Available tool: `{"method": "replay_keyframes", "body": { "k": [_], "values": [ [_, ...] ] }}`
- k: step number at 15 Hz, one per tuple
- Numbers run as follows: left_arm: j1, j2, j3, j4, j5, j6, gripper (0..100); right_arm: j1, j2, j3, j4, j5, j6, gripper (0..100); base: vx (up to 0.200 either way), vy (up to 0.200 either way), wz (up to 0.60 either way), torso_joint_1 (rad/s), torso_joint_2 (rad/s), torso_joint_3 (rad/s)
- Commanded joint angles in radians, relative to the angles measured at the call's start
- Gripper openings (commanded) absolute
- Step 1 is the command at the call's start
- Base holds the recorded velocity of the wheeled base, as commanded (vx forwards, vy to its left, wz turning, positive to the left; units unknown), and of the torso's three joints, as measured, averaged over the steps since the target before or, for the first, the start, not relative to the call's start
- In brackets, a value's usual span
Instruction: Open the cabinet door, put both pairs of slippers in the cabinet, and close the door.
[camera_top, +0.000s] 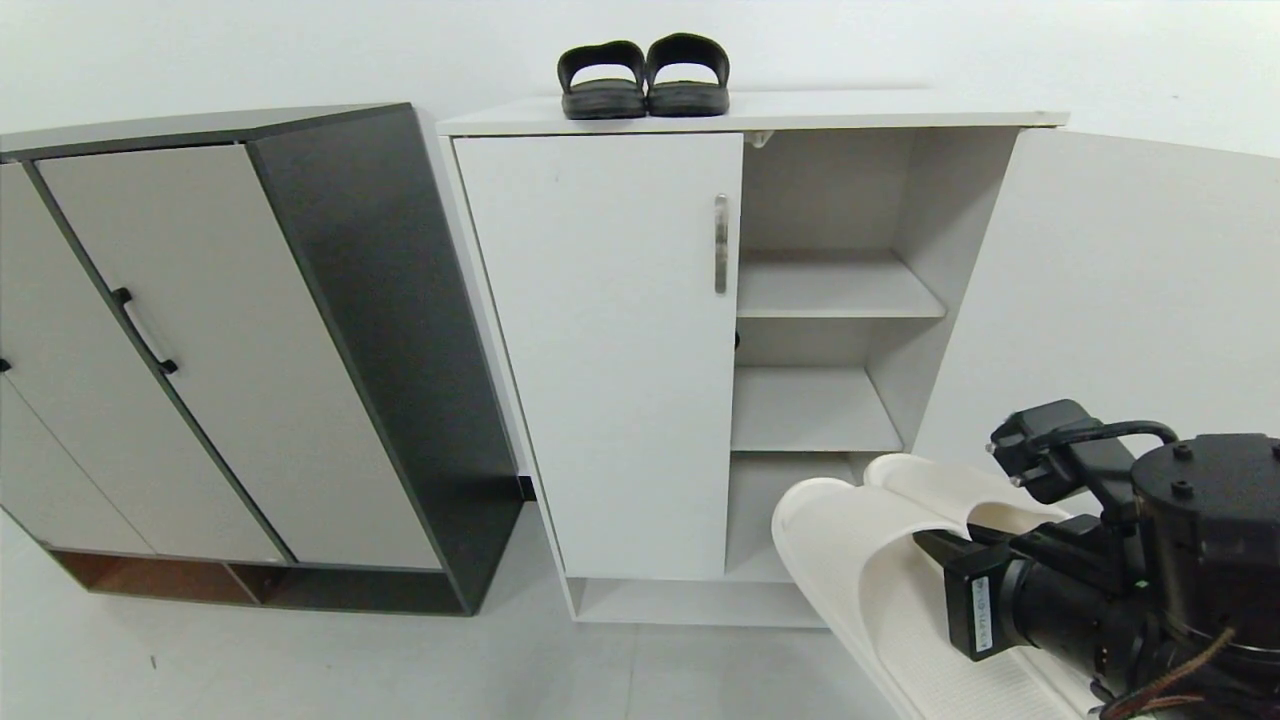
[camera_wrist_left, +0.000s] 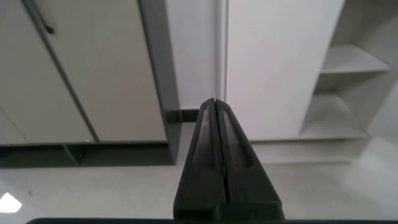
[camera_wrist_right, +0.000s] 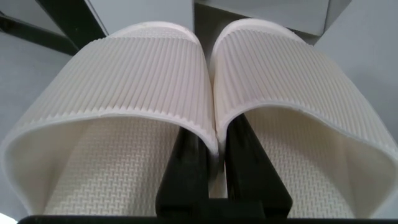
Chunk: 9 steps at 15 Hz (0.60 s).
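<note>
Right gripper (camera_wrist_right: 214, 163) clamps ribbed cream slippers (camera_top: 858, 565) before the open white cabinet (camera_top: 600, 350).
Left gripper (camera_wrist_left: 215, 111) has its flat jaws together; smooth black slippers (camera_top: 645, 82) top the cabinet.

Cream ribbed slippers (camera_wrist_right: 143, 81); black pair (camera_top: 603, 98) (white cabinet (camera_top: 600, 350)).

No text, label or number is legible anywhere.

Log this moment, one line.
door: open | right hand: holding white slippers | left hand: shut, empty | black slippers: atop cabinet
</note>
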Motion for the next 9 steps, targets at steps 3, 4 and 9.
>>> {"method": "replay_keyframes", "body": {
  "k": [3, 4, 9],
  "values": [
    [0.0, -0.002, 0.003, 0.024, -0.035, 0.011, 0, 0.003, 0.01, 0.008, -0.02, -0.001, 0.0, 0, 0.0, 0.0, 0.0, 0.0, 0.0, 0.0],
    [0.0, -0.002, 0.003, 0.024, -0.035, 0.009, 0, 0.003, 0.01, 0.008, -0.028, 0.0, 0.0, 0, 0.0, 0.0, 0.0, 0.0, 0.0, 0.0],
    [0.0, -0.002, 0.002, 0.025, -0.035, -0.022, 0, 0.006, 0.03, 0.039, -0.045, 0.023, 0.006, 0, 0.0, 0.0, 0.0, 0.0, 0.0, 0.0]
  ]
}}
